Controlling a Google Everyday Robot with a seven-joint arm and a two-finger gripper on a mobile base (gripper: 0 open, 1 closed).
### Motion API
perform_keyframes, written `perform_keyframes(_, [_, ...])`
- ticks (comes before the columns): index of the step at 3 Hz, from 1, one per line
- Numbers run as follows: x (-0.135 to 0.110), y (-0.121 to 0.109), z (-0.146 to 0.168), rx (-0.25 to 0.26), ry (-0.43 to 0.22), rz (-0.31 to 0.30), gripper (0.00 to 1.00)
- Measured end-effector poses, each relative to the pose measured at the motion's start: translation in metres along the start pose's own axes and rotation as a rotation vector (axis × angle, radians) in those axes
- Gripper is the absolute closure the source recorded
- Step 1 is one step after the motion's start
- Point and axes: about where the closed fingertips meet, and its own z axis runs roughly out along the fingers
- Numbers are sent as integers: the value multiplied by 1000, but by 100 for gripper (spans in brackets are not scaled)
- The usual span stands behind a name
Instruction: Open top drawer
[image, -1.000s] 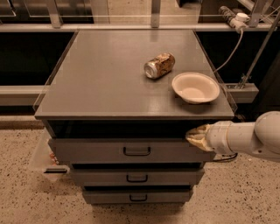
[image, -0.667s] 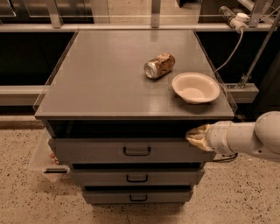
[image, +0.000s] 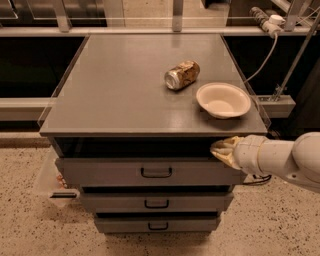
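Note:
The top drawer (image: 110, 172) is the widest grey front, with a small black loop handle (image: 156, 173) at its centre. It stands pulled out a little, with a dark gap between it and the cabinet top. My gripper (image: 220, 150) comes in from the right on a white arm. It sits at the drawer's upper right corner, just under the cabinet top's front edge, well to the right of the handle.
On the grey cabinet top (image: 125, 85) lie a crushed can (image: 182, 75) on its side and a cream bowl (image: 223, 100) near the right front edge. Two narrower drawers (image: 156, 202) sit below. A clear bin (image: 52, 182) stands on the speckled floor at the left.

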Motion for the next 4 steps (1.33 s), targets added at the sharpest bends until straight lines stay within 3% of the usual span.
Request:
perform_keyframes(1, [1,1,2,0,2,1,100])
perform_keyframes(3, [27,4,22,9,80,19,100])
perform_keyframes(4, [27,4,22,9,80,19,100])
